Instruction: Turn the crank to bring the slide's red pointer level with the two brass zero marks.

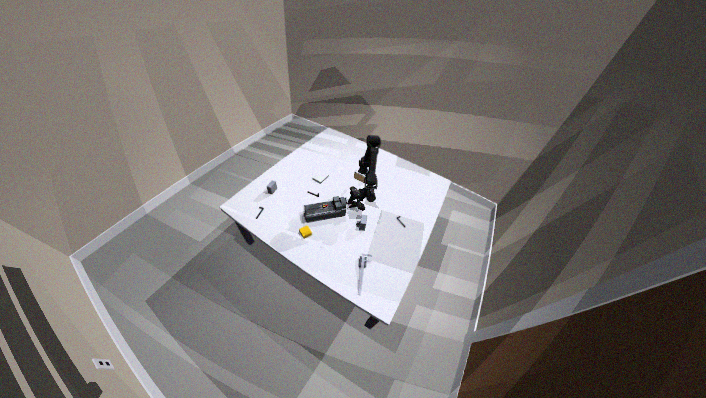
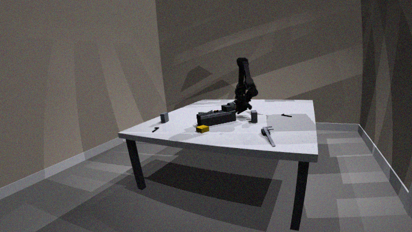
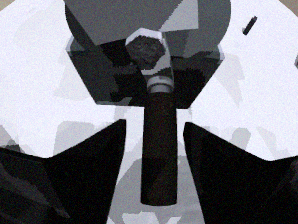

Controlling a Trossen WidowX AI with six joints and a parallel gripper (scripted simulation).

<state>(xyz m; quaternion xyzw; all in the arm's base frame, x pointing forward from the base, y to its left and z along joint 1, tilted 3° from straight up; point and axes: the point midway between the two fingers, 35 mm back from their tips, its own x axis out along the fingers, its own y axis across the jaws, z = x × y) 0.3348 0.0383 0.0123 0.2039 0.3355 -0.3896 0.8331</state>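
Note:
The dark grey machine (image 1: 325, 212) (image 2: 217, 118) stands on the white table, its crank end toward the arm. A tiny red pointer (image 1: 325, 205) shows on its top; whether it is level with the brass marks is too small to tell. In the wrist view, the crank's dark brown handle (image 3: 160, 150) points down the picture from a pale metal joint in front of a grey round housing (image 3: 115, 22). My gripper (image 3: 155, 127) is partly open, its two black fingers either side of the handle. A narrow gap shows on each side.
A yellow block (image 1: 305, 231) (image 2: 202, 129) lies before the machine. One grey block (image 1: 362, 222) (image 2: 254, 116) stands near the crank end, another (image 1: 271, 187) (image 2: 164, 117) at the far left. Calipers (image 1: 360, 280) (image 2: 269, 138) lie toward the front right. Small dark angled tools (image 1: 259, 212) (image 2: 286, 115) lie around.

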